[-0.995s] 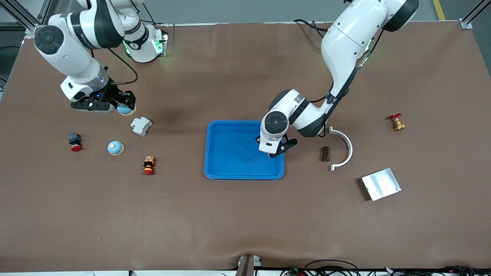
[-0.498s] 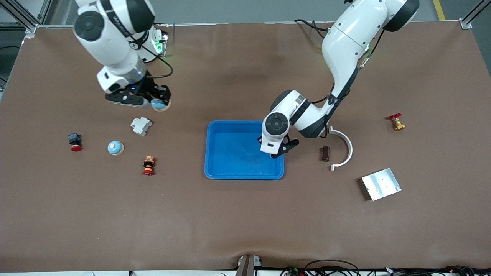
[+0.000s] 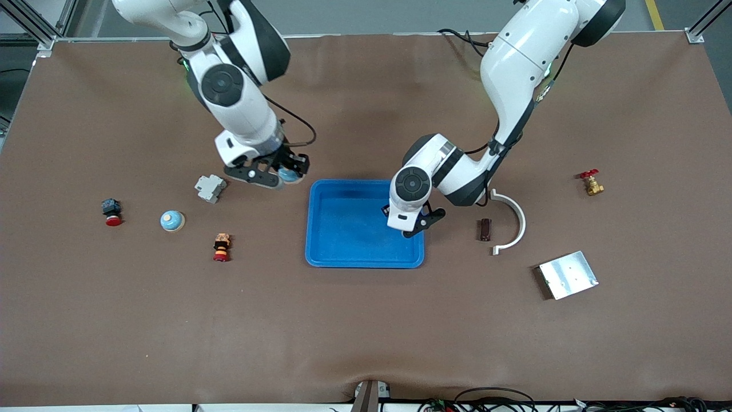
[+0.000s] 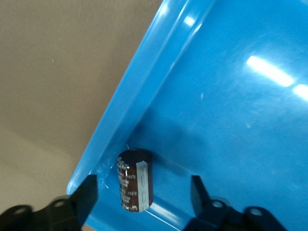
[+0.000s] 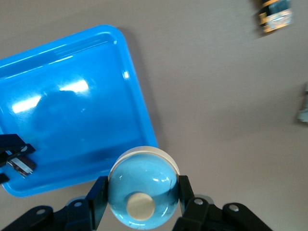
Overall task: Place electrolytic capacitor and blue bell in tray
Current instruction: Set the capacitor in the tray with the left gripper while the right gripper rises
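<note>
The left gripper [image 4: 142, 192] hangs low inside the tray [image 3: 343, 260], at the end toward the left arm, its two black fingers [image 4: 86, 195] spread wide apart with nothing clamped between them. Between those fingers the electrolytic capacitor [image 4: 134, 179], a dark brown cylinder with a pale stripe, lies on the blue floor against the tray's raised rim, touching neither finger. In the front view the left gripper [image 3: 413, 223] sits over that same inner edge and hides the capacitor.

The right gripper [image 5: 140, 195] is clamped on the blue bell [image 5: 140, 185], its fingers pressing both flanks of the glossy dome, whose cream knob and cream base rim show clearly. In the front view the right gripper [image 3: 286, 171] carries the blue bell [image 3: 290, 175] above the brown table [image 3: 366, 332], just outside the tray's corner toward the right arm's end, not yet over the tray itself.

Toward the right arm's end of the table rest a grey breaker block [image 3: 210, 187], a second blue bell [image 3: 171, 221], a red push button [image 3: 111, 212] and a small stacked red and orange part [image 3: 221, 246]. Toward the left arm's end lie a small dark brown block [image 3: 485, 229], just beside a white curved bracket [image 3: 510, 220], with a silver metal plate [image 3: 567, 274] nearer the front camera and a brass valve with a red handle [image 3: 591, 182] well apart.
</note>
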{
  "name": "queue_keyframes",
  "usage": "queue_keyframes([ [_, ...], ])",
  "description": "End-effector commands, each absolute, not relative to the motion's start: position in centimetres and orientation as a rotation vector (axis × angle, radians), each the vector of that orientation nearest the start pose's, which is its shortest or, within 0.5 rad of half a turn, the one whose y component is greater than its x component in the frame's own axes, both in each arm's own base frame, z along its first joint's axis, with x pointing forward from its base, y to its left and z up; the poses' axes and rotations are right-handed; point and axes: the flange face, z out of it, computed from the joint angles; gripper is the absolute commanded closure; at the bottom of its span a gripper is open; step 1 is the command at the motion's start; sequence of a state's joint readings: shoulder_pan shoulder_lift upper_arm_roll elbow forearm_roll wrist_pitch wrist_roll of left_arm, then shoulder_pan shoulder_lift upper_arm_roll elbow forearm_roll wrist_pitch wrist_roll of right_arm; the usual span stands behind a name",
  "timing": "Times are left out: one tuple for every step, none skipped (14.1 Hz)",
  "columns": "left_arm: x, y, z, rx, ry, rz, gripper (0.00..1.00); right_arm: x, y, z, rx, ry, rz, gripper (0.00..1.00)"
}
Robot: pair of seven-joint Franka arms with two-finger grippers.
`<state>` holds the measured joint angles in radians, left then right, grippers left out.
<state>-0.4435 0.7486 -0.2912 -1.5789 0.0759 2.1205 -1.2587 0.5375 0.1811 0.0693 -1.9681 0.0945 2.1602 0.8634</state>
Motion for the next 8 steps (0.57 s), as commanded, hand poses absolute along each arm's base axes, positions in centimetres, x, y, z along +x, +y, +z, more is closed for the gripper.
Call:
queue_keyframes([
  [52.7, -43.0, 25.0, -2.957, -0.806, 0.24, 0.0, 50.0, 37.1, 35.2, -3.011, 0.515, 0.036, 1.0],
  [52.9, -42.5, 26.2, -2.954, -0.789, 0.235, 0.0, 50.1, 37.7, 33.8, -3.001, 0.534, 0.028, 1.0],
  [53.4, -41.6, 27.9, -2.969, -0.755, 0.222, 0.0, 50.2, 38.1, 32.4, -2.995, 0.548, 0.018, 1.0],
  [54.2, -40.1, 29.3, -2.976, -0.681, 0.231, 0.0, 50.2, 38.7, 31.1, -2.99, 0.54, 0.006, 1.0],
  [54.7, -38.4, 30.8, -2.975, -0.597, 0.251, 0.0, 50.0, 39.5, 29.7, -2.985, 0.538, -0.002, 1.0],
  [55.3, -36.5, 32.2, -2.974, -0.515, 0.277, 0.0, 50.1, 40.2, 28.6, -2.978, 0.55, -0.009, 1.0],
  [55.9, -34.3, 33.7, -2.977, -0.45, 0.298, 0.0, 49.9, 41.1, 27.2, -2.988, 0.553, 0.0, 1.0],
  [56.7, -32.1, 35.0, -2.984, -0.392, 0.313, 0.0, 49.7, 41.9, 26.4, -3.006, 0.543, -0.007, 1.0],
])
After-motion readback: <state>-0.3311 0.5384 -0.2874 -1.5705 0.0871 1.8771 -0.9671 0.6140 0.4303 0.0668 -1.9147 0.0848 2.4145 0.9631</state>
